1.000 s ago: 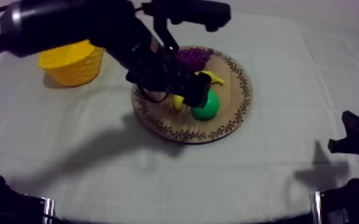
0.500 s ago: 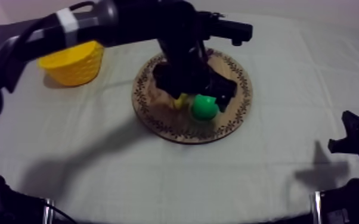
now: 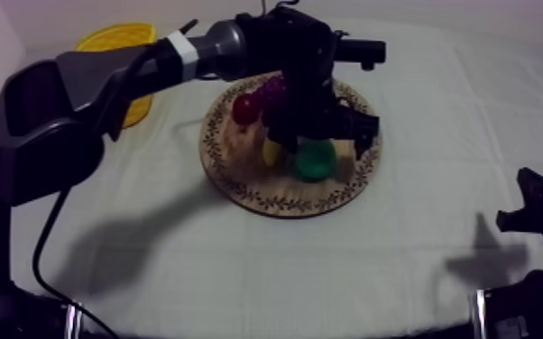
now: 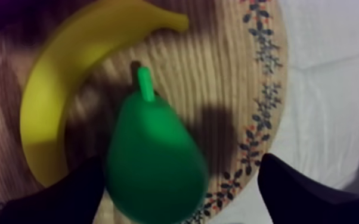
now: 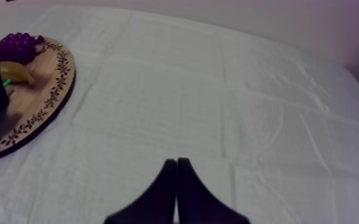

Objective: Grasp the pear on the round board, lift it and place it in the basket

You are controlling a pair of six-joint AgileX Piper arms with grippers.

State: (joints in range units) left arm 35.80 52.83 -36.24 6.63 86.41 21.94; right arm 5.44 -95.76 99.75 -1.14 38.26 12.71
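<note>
Now the pear [image 4: 152, 161] lies on the wooden board [image 3: 275, 204], its stem pointing toward the banana [image 4: 45, 113] that curves just beside it. My left gripper [image 4: 182, 162] is over the board with its fingers [image 4: 301, 190] apart, and the pear is between them. One finger seems to touch the pear, the other is a little apart from it. Grapes [image 3: 273, 88] and a small red fruit [image 3: 245, 108] sit on the board's far left part. The yellow basket [image 3: 117, 38] stands far left on the tabletop [image 3: 419, 270], well apart. My right gripper [image 5: 176, 164] is closed on nothing, near right.
</note>
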